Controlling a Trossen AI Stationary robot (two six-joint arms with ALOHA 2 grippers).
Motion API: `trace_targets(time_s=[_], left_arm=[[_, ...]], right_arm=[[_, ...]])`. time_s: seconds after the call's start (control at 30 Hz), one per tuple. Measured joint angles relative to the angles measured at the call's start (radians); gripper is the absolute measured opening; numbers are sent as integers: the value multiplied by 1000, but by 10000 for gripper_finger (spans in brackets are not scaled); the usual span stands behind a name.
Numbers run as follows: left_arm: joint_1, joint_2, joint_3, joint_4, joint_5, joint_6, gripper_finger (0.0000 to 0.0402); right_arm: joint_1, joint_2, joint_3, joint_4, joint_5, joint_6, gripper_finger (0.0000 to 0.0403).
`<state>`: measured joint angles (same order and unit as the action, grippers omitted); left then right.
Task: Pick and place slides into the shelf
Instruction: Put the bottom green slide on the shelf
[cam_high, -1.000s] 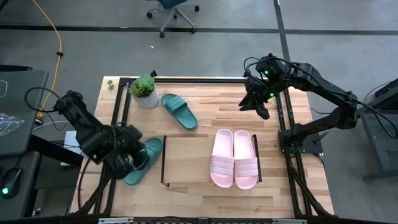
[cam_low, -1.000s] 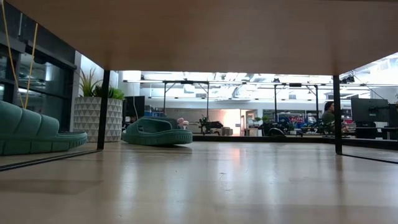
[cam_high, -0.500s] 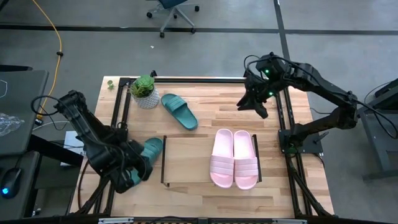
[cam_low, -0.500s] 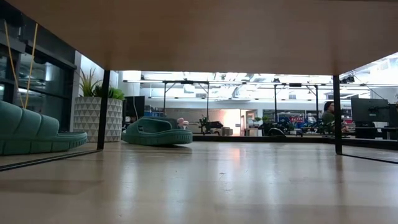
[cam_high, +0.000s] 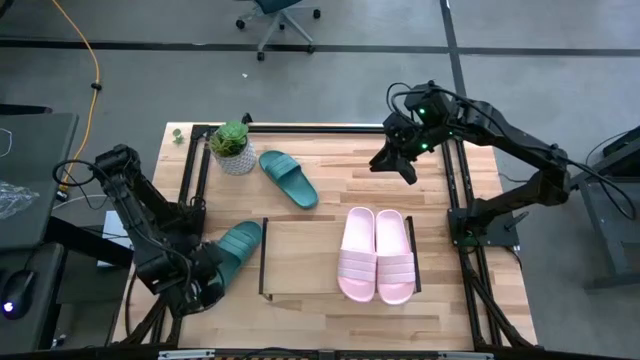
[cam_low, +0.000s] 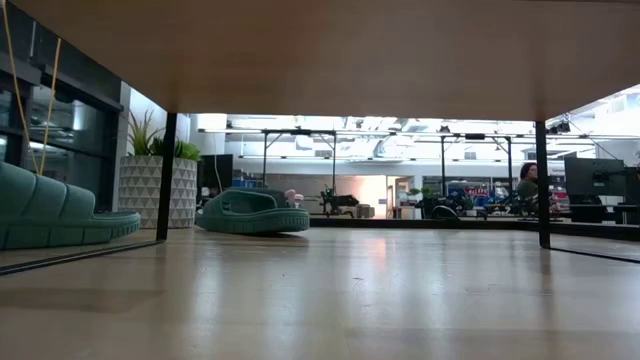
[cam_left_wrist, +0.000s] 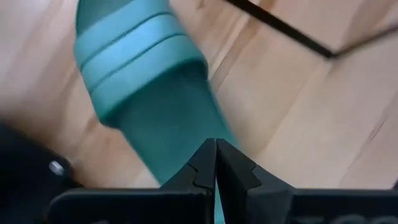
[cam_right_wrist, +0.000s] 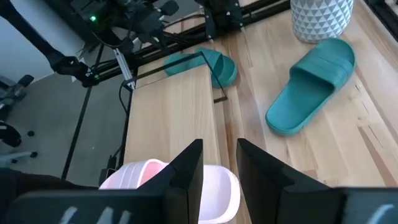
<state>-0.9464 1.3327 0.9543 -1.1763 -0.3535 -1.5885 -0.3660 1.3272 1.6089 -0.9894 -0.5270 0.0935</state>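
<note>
teal rubber fills my left wrist view: the left gripper (cam_left_wrist: 216, 163) has its fingers pressed together at the heel of the near teal slide (cam_high: 233, 247), and i can't tell if it pinches the edge. that slide lies just outside the shelf's (cam_high: 300, 262) left end, the pink pair (cam_high: 377, 254) sits on the shelf, and the other teal slide (cam_high: 288, 178) lies by the plant pot (cam_high: 233, 148). i judge the third slide is being fetched, so next i need a sure grip before lifting it over, while the right gripper (cam_high: 392, 167), fingers apart, hovers at the table's far right.

Left pincer (cam_left_wrist: 216, 163) closed, low; right pincer (cam_right_wrist: 220, 163) parted, raised.
</note>
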Motion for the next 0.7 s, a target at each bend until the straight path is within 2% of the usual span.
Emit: trace_targets(time_s=[0.17, 0.27, 0.47, 0.7], left_arm=[[-9, 0, 0, 32, -6, 360, 1], [-9, 0, 0, 32, -16, 496, 1], [-8, 19, 0, -22, -95, 571, 0], [-8, 75, 0, -35, -168, 684, 1]], right_arm=[[0, 16, 0, -1, 10, -14, 87], [0, 16, 0, -7, 54, -22, 87], [-5, 16, 0, -22, 122, -23, 87], [-18, 16, 0, -42, 135, -18, 87]])
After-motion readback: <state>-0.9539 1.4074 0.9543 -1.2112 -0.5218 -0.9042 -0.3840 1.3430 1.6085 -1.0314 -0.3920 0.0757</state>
